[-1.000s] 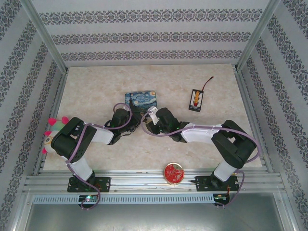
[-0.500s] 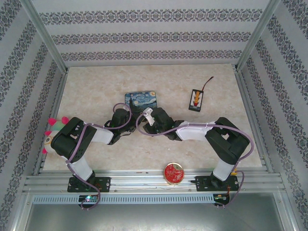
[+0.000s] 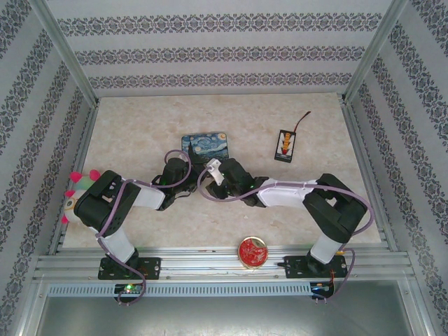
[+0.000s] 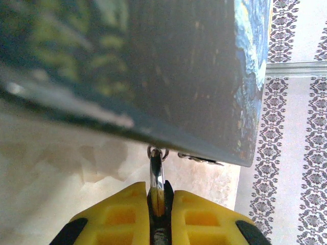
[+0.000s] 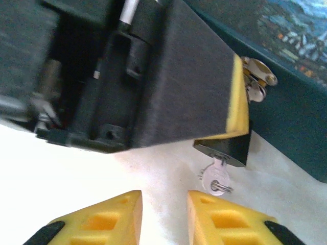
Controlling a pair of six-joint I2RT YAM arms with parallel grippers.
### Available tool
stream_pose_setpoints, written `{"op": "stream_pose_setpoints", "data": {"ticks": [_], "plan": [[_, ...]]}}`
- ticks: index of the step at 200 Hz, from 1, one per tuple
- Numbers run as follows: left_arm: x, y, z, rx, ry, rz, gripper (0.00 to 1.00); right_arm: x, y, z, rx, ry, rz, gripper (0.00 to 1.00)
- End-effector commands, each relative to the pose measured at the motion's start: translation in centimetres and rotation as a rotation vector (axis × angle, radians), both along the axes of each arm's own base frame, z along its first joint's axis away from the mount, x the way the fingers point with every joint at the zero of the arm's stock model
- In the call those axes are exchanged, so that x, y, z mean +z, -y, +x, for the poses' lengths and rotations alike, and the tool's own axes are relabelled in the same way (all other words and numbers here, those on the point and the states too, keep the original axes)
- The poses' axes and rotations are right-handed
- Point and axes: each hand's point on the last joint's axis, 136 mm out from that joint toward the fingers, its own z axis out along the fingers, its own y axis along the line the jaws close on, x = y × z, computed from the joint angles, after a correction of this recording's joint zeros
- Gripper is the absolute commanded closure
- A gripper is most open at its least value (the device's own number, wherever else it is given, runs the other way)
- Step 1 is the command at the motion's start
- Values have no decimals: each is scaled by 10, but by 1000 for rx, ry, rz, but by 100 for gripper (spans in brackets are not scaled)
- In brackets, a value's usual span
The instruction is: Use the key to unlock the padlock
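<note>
On the marble table (image 3: 140, 126) by the painted tin (image 3: 205, 144), left hand (image 4: 160, 193) clamps the padlock (image 5: 230, 148), right hand (image 5: 164, 204) open near the key (image 5: 213, 178).

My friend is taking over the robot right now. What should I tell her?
The left claw is shut on the padlock, holding it beside the tin.
The right claw is open, just short of the key.
Done: the key is sticking out of the padlock's bottom.
Left: pinch the key, turn it, and open the padlock. I can't tell if it's unlocked yet.
</note>
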Motion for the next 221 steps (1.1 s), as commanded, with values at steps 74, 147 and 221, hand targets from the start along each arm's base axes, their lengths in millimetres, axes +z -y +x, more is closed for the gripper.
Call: {"op": "stream_pose_setpoints", "data": {"ticks": [74, 147, 221], "plan": [[10, 5, 3, -16, 14, -35, 100, -12, -4, 18, -29, 29, -66, 70], [13, 9, 3, -38, 14, -43, 100, -18, -2, 37, -73, 54, -89, 74], [15, 13, -2, -77, 12, -45, 100, -21, 8, 55, -125, 67, -86, 87]]}}
